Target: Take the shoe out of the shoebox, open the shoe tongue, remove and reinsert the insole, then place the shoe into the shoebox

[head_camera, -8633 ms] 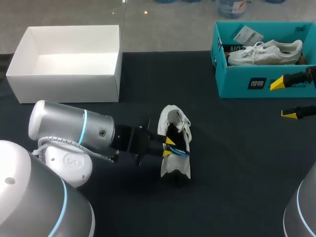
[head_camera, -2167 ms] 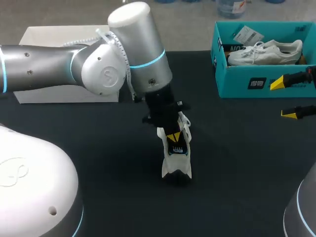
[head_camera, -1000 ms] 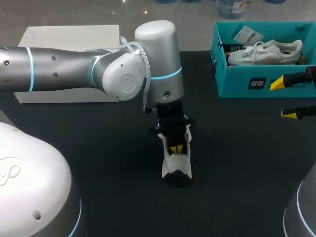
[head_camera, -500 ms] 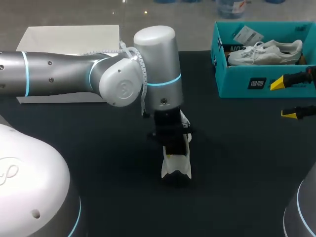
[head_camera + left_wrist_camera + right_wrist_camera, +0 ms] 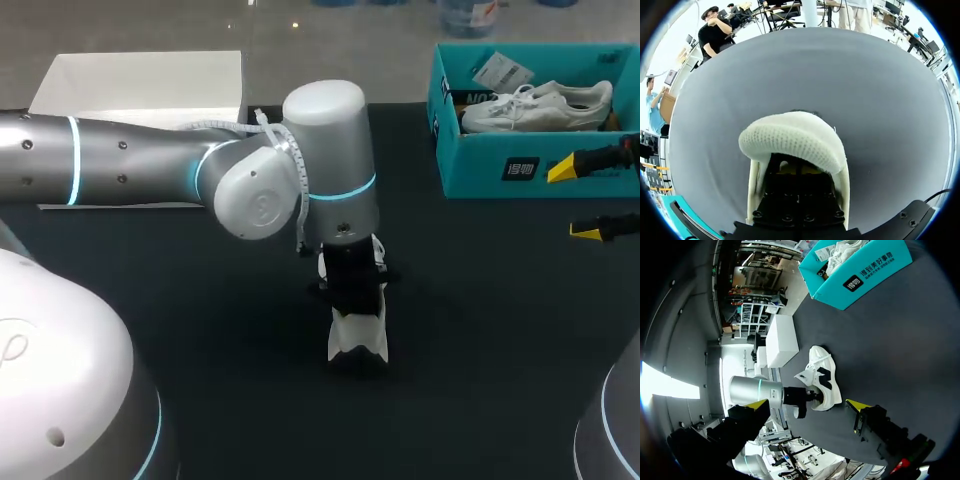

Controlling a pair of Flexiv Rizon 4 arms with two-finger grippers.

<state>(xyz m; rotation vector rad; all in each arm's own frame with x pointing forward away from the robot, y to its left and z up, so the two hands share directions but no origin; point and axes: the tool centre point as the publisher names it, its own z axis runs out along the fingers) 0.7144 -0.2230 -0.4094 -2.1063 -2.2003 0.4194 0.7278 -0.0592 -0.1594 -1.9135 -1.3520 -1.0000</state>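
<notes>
A white sneaker with black side marks stands on the dark table, near the middle. My left arm comes down over it, and its black gripper body pokes into the shoe's opening. In the left wrist view my left gripper sits deep inside the shoe, yellow tips close together and shut under the knitted heel collar. I cannot see anything held between them. My right gripper stands wide open at the table's right side, in front of the teal shoebox. From the right wrist view, the shoe lies well ahead of that gripper.
The teal shoebox at the back right holds a second white sneaker and a tag. A white open box stands at the back left, partly hidden by my left arm.
My left wrist has sunk lower and shifted slightly right over the shoe. Its yellow tips, seen earlier at the opening, are now hidden inside. The right arm has not moved.
</notes>
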